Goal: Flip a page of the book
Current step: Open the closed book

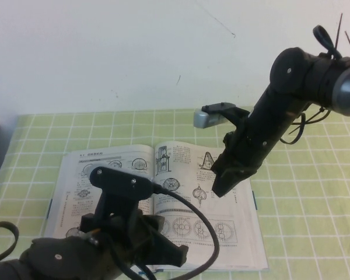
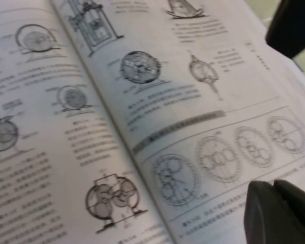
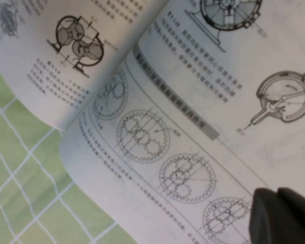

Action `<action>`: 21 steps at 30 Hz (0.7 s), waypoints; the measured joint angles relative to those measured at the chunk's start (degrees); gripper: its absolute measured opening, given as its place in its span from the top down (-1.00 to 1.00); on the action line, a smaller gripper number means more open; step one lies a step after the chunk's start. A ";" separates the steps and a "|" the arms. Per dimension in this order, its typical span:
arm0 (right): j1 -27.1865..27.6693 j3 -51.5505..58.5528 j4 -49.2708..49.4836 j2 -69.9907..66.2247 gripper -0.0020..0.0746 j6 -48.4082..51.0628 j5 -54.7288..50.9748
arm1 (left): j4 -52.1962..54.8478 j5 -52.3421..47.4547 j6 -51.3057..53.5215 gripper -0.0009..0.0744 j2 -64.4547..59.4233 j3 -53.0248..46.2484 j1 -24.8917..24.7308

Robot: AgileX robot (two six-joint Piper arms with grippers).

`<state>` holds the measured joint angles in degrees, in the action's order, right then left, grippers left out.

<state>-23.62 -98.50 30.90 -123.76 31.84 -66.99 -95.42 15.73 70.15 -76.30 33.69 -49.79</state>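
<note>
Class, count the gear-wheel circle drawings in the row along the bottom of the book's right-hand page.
4 on the page: in the left wrist view at. None seems hidden.

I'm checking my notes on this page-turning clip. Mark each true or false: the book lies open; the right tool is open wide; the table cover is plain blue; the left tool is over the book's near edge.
1. The book lies open. True.
2. The right tool is open wide. False: it is shut, over the right-hand page.
3. The table cover is plain blue. False: green with a white grid.
4. The left tool is over the book's near edge. True.
</note>
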 joint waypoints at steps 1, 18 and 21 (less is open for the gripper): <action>-0.33 0.67 0.00 0.00 0.95 0.08 0.63 | -1.34 1.32 1.04 0.99 0.00 0.00 0.00; -3.02 5.99 -1.39 -1.33 0.95 0.21 7.65 | -5.09 -2.21 4.23 0.99 -9.80 0.00 6.71; -3.02 5.99 -1.96 -1.33 0.95 -0.47 8.03 | -4.98 -9.24 4.13 0.99 -11.04 0.00 10.33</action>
<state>-26.64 -92.52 28.93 -125.09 31.38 -58.96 -100.39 6.48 74.28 -87.34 33.69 -39.46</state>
